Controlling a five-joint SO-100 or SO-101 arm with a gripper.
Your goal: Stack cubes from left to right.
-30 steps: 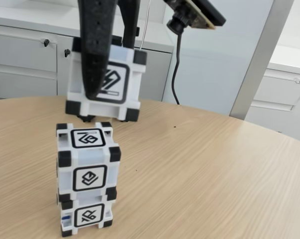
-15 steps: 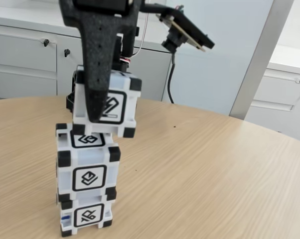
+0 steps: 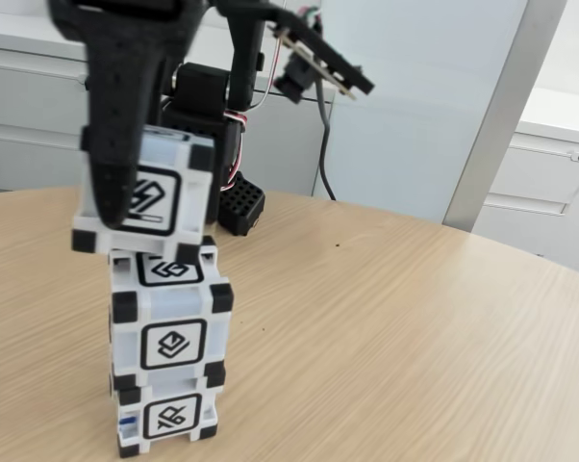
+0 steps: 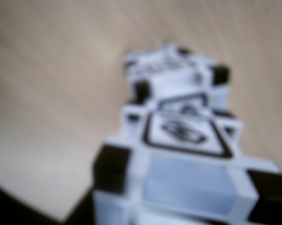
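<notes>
A: The claw [image 3: 126,207] is clenched on the top cube [image 3: 147,197], and it's swung left since a second ago — that cube now overhangs the stack's left edge in the fixed view.

B: So the placement looks off-centre. The middle cube [image 3: 171,332] sits on the bottom cube [image 3: 167,421] on the tabletop [image 3: 395,337].

A: Touching the stack, or just above? Hard to say; the wrist view is blurred.

B: Behind, cabinets [image 3: 39,115] and the arm's black base [image 3: 239,207] stand well apart. Nothing blocks the drop.
</notes>
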